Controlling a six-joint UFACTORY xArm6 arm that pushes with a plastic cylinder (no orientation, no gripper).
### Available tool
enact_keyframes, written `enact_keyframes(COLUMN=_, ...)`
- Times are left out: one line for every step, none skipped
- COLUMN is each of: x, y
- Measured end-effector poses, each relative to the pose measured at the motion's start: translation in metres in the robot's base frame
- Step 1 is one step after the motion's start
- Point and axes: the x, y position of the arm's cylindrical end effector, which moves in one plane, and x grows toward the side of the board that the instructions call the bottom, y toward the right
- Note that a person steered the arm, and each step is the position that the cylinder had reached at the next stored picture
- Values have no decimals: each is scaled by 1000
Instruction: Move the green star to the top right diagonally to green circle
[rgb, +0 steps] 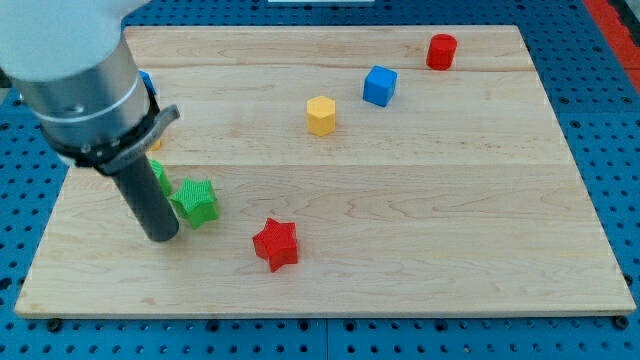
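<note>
The green star (195, 201) lies at the view's left, on the wooden board (420, 200). My tip (162, 237) rests on the board just left of and slightly below the star, close to touching it. A second green block, likely the green circle (158, 176), shows only as a sliver behind the rod, up-left of the star. Most of it is hidden by the rod.
A red star (276, 244) lies right of and below the green star. A yellow hexagon (320, 115), a blue cube (380, 86) and a red cylinder (441, 51) sit toward the view's top right. A blue block (146, 82) peeks from behind the arm.
</note>
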Motion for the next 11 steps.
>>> enact_keyframes(x=-10, y=26)
enact_keyframes(x=-28, y=54)
enact_keyframes(x=-45, y=81)
enact_keyframes(x=-57, y=97)
enact_keyframes(x=-58, y=119)
enact_keyframes(x=-60, y=143)
enact_keyframes(x=-67, y=137)
enact_keyframes(x=-74, y=119)
enact_keyframes(x=-71, y=111)
enact_keyframes(x=-25, y=98)
enact_keyframes(x=-14, y=21)
